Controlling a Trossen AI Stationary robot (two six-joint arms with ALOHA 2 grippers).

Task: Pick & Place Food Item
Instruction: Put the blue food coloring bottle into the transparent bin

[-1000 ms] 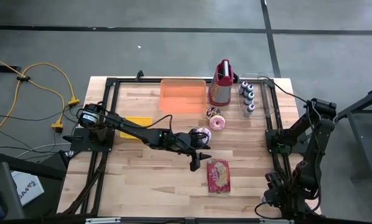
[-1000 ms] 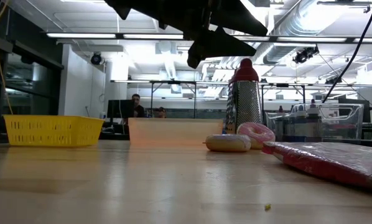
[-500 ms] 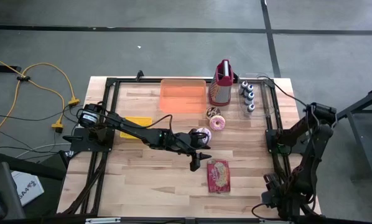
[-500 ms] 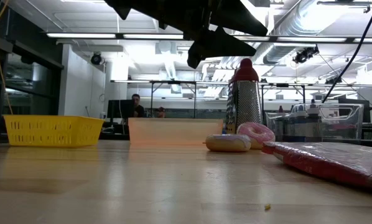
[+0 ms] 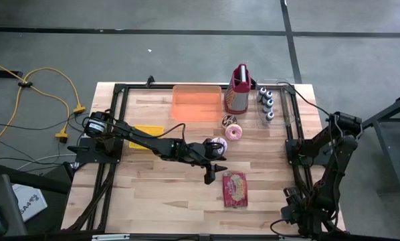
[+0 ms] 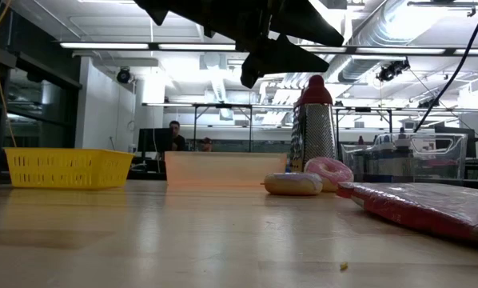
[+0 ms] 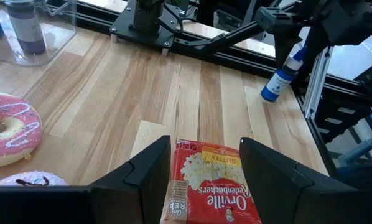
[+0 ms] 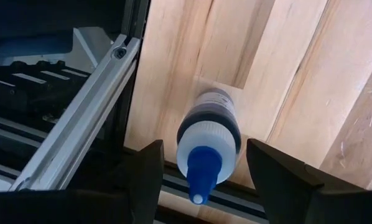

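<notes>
A red Orville Redenbacher's popcorn bag [image 5: 235, 189] lies flat on the wooden table, also seen in the left wrist view [image 7: 211, 186] and the low view [image 6: 423, 208]. My left gripper [image 5: 212, 173] hovers open above the table just left of the bag; in its wrist view [image 7: 204, 180] the bag's near end shows between the fingers. Pink-iced donuts [image 5: 234, 132] [image 5: 217, 144] rest on the table beyond it. My right gripper [image 8: 201, 180] is open at the table's near right corner, with its fingers either side of an upright blue-capped bottle [image 8: 208, 134] below it.
At the far edge are an orange tray [image 5: 196, 102], a metal grater with a red handle [image 5: 238, 90] and a clear bin of small bottles [image 5: 267, 104]. A yellow basket [image 5: 148, 137] sits on the left. A black frame rail [image 5: 293, 134] runs along the right side.
</notes>
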